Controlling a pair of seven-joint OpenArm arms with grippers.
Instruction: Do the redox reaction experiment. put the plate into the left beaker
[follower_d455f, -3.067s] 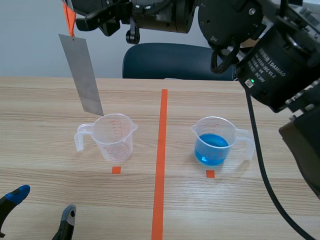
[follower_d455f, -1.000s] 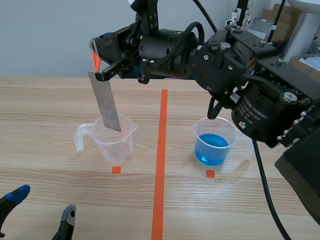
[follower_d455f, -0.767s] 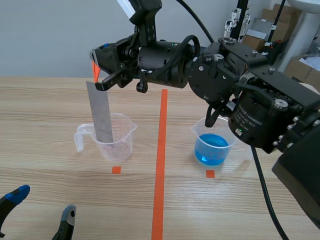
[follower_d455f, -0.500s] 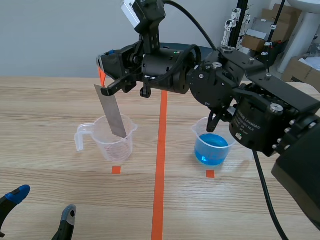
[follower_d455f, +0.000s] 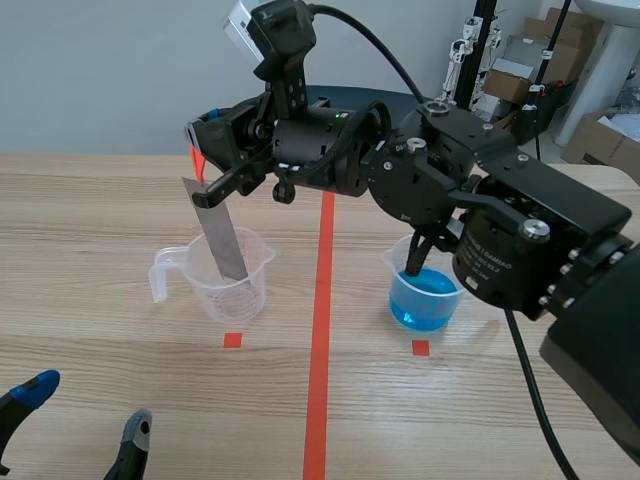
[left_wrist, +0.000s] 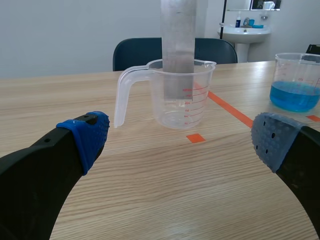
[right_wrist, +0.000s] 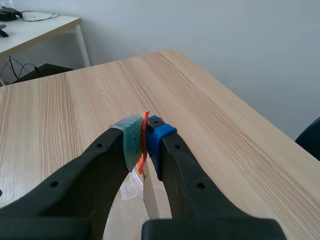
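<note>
A grey metal plate (follower_d455f: 222, 235) hangs tilted with its lower end inside the clear left beaker (follower_d455f: 228, 285). My right gripper (follower_d455f: 205, 168), reaching across from the right, is shut on the orange tag (right_wrist: 144, 150) at the plate's top, above the beaker. In the right wrist view the plate (right_wrist: 152, 202) drops away under the fingers. My left gripper (follower_d455f: 75, 430) stands open low at the near left, well short of the beaker (left_wrist: 181, 95). From there the plate (left_wrist: 178, 40) stands inside that beaker. The right beaker (follower_d455f: 430, 290) holds blue liquid.
An orange tape line (follower_d455f: 320, 330) runs down the table between the beakers, with small orange squares in front of each. A dark chair (left_wrist: 170, 50) stands behind the table. The right arm's black body spans the space above the right beaker (left_wrist: 297, 82).
The right gripper has come down with the plate, whose lower end went from above the beaker's rim to inside it. The plate's tilt shifted a little. The left gripper stayed still.
</note>
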